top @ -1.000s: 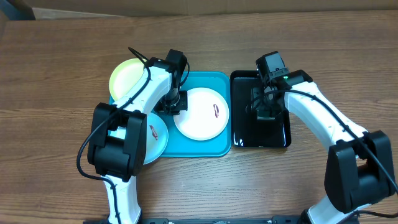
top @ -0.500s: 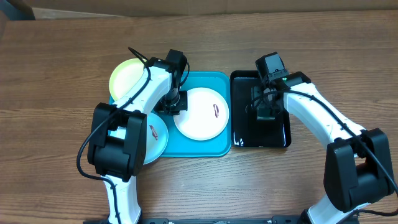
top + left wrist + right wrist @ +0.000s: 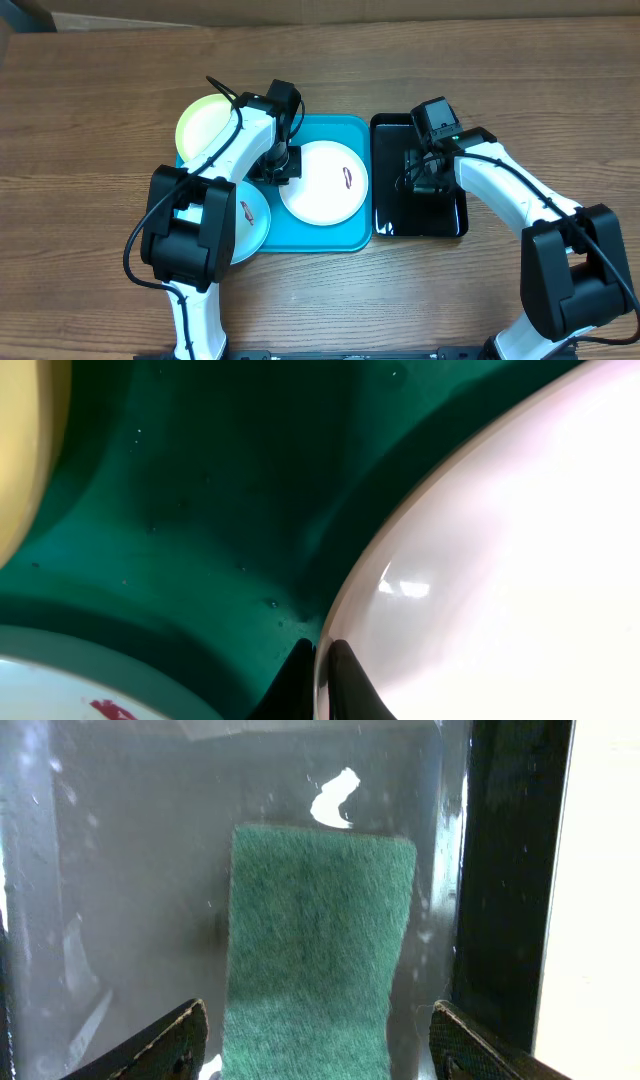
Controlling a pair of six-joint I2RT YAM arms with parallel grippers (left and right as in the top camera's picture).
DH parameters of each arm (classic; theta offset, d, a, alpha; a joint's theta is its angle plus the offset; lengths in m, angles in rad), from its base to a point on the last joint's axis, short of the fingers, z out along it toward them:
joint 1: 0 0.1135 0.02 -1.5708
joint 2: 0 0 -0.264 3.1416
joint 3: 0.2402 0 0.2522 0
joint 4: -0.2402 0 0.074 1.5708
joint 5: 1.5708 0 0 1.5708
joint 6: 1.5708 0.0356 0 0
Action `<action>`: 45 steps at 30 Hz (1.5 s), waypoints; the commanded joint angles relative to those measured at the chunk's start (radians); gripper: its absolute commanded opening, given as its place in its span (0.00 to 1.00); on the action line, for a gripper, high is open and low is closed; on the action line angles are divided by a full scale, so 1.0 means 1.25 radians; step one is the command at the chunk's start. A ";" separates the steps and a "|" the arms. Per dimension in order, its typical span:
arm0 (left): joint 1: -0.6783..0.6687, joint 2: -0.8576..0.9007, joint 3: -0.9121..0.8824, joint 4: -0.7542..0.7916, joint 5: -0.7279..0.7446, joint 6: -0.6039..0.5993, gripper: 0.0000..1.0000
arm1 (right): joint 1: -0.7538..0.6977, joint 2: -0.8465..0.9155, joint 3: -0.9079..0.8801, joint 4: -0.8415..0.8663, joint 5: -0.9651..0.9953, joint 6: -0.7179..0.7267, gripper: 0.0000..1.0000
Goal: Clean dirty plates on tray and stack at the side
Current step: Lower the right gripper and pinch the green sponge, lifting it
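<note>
The white plate with a reddish smear lies on the turquoise tray. My left gripper is shut on the white plate's left rim, one finger on each side of the rim. The yellow-green plate overhangs the tray's far left corner. The pale blue plate, also smeared, overhangs its near left corner. My right gripper is open above the black tray; its fingers straddle a green scouring pad that lies in that tray.
The wooden table surrounds both trays. The black tray sits right beside the turquoise tray's right edge. A white glint shows on the black tray beyond the pad.
My right gripper has shifted slightly toward the near side over the black tray. The left arm and the plates have not moved.
</note>
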 commanded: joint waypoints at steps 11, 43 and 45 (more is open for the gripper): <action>-0.001 0.010 -0.009 -0.012 -0.011 -0.017 0.06 | -0.002 -0.004 -0.062 0.092 -0.019 0.021 0.72; -0.001 0.010 -0.009 -0.017 -0.011 -0.016 0.06 | -0.002 -0.004 -0.089 0.154 -0.001 0.043 0.54; -0.001 0.010 -0.009 -0.016 -0.011 -0.017 0.06 | -0.002 -0.004 -0.089 0.159 -0.001 0.042 0.48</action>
